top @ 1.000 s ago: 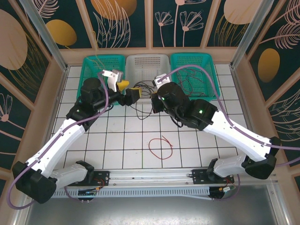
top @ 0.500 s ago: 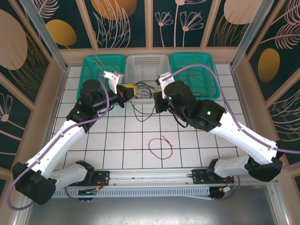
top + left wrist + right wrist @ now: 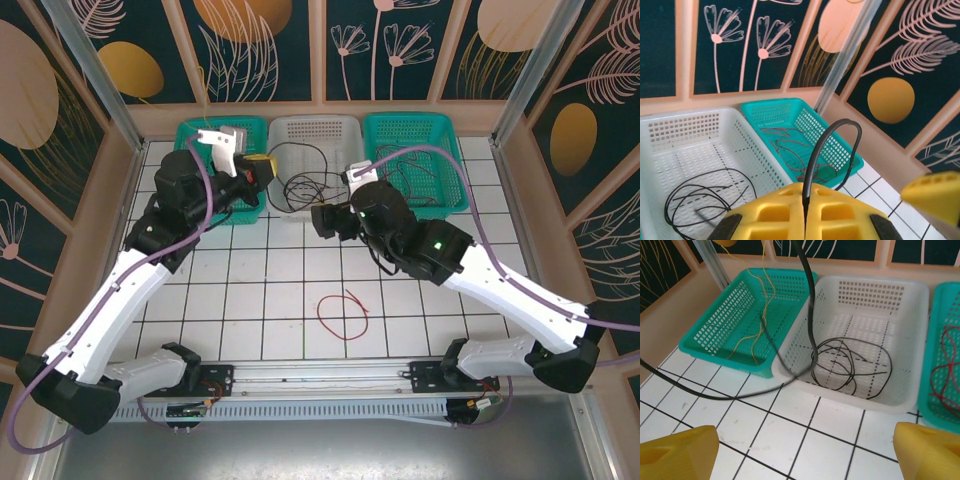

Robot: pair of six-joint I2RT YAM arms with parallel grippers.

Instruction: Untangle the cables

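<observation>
White tiled tabletop (image 3: 270, 285) with a black grid, walled by dark panels painted with gold leaves and pale flowers.

Black cable (image 3: 832, 127) pinched in the seam of the left gripper (image 3: 805, 197), yellow fingers (image 3: 772, 210) clenched tight on it. Arching up and over from the grip in a narrow hoop. From above, held high over the near edge of the baskets, about where the left teal basket (image 3: 715, 325) meets the white basket (image 3: 870, 281). From the right wrist, dropping from the top of the frame past the white basket's left wall and into a loose coil on that basket's floor. Another stretch sweeping low over the tiles in front of the left teal basket. Cannot tell whether one strand or several.

Yellow cable (image 3: 762, 315) lying thin and wavy inside the left teal basket. Red cables (image 3: 790, 147) bunched in the right teal basket (image 3: 445, 135), on the far side of the white one. Red cable loop (image 3: 321, 312) alone on the tiles, well apart from all three baskets, nearer the arm bases.

Right gripper (image 3: 805, 455) high over the tiles just in front of the white basket, released, yellow fingers (image 3: 675, 452) spread wide with only bare tile between them. Thick purple hoses (image 3: 455, 165) along both white arms.
</observation>
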